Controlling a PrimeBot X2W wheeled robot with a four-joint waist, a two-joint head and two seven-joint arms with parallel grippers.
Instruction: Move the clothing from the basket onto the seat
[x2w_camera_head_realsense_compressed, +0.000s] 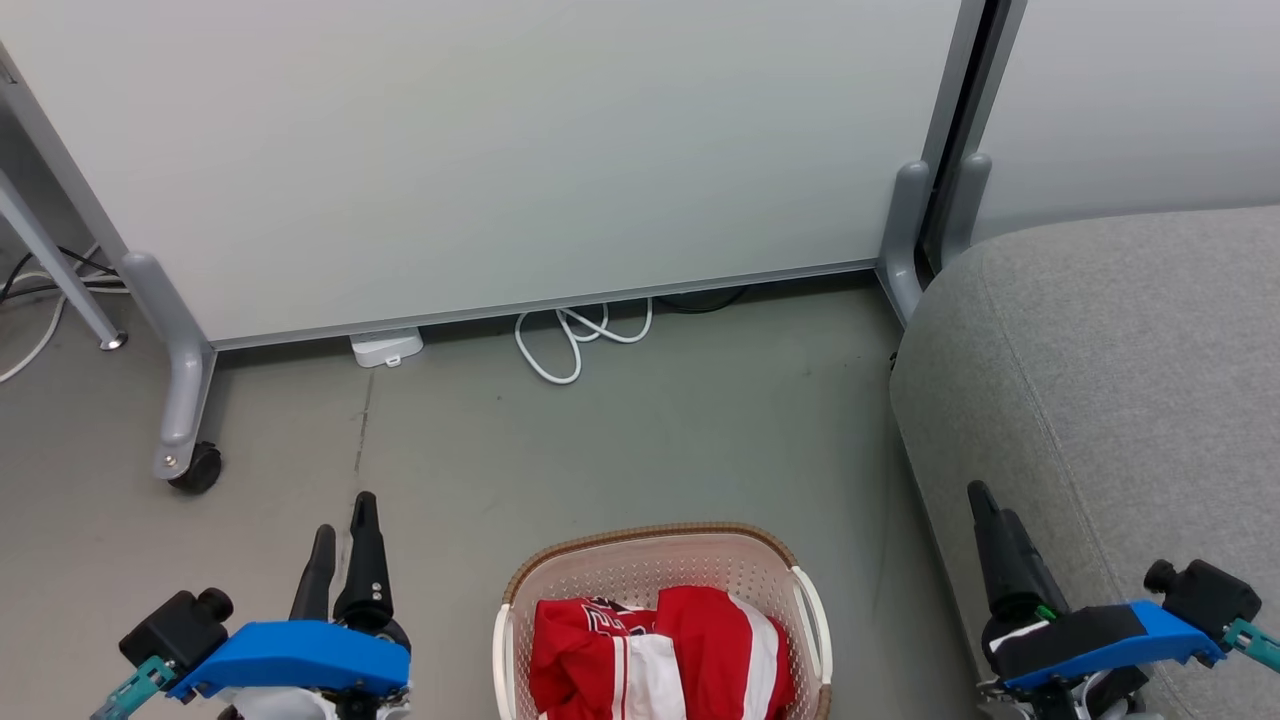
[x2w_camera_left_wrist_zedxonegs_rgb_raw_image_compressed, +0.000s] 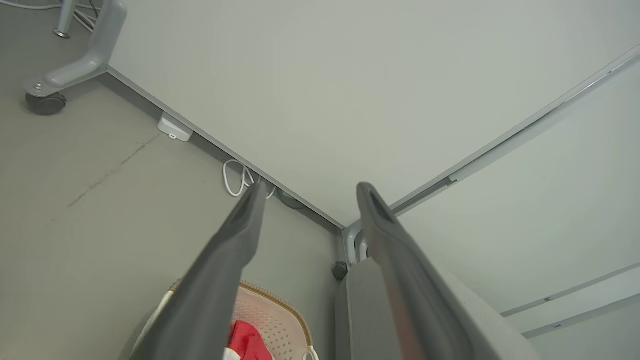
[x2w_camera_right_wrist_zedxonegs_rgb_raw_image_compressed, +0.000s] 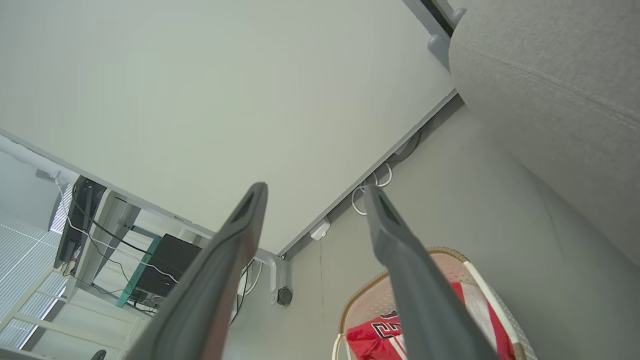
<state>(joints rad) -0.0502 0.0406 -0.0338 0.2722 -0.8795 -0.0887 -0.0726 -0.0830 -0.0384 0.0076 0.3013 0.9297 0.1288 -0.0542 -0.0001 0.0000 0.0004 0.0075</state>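
Red sports clothing (x2w_camera_head_realsense_compressed: 660, 655), white-striped, lies bunched inside the cream perforated plastic basket (x2w_camera_head_realsense_compressed: 640, 533) with a brown woven rim, on the grey floor (x2w_camera_head_realsense_compressed: 640, 440). The large grey fabric sofa (x2w_camera_head_realsense_compressed: 1120, 380) stands just right of the basket. My left claw (x2w_camera_head_realsense_compressed: 343, 515) hangs left of the basket, fingers spread, empty. My right claw (x2w_camera_head_realsense_compressed: 990, 505) is right of the basket at the sofa's edge, also spread, empty.
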